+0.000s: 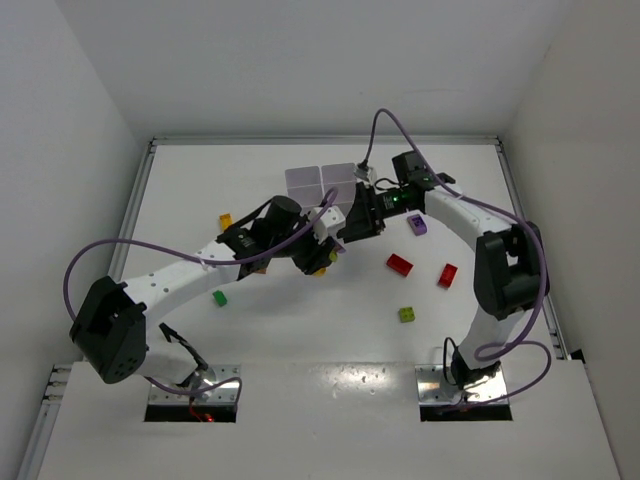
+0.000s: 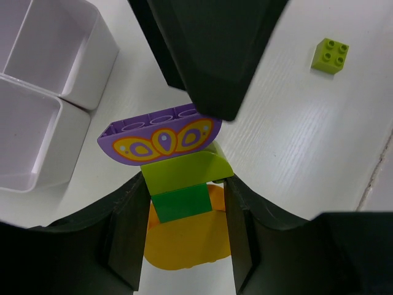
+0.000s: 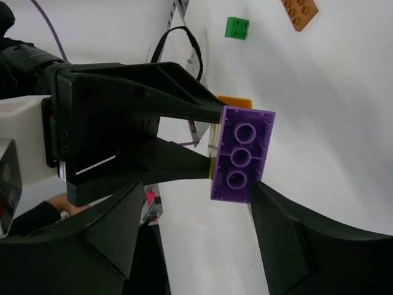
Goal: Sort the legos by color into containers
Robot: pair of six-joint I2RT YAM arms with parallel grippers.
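My left gripper (image 2: 184, 182) is shut on a lego clump (image 2: 182, 184): a lime brick over a green one, an orange piece behind, and a purple brick (image 2: 161, 138) with a yellow butterfly print at the far end. In the top view the left gripper (image 1: 322, 250) holds it above the table, just in front of the white tray (image 1: 322, 182). My right gripper (image 1: 351, 224) meets it from the right. In the right wrist view the right gripper (image 3: 196, 187) is open, and the purple brick's underside (image 3: 241, 153) sits between its fingers, close to the right finger (image 3: 288, 239).
Loose bricks lie on the table: two red (image 1: 399, 264) (image 1: 447, 275), a lime (image 1: 407, 314), a purple (image 1: 416, 224), a green (image 1: 219, 297) and an orange (image 1: 226, 221). Tray compartments (image 2: 43, 49) show behind the clump. A raised rail (image 1: 140, 200) borders the table.
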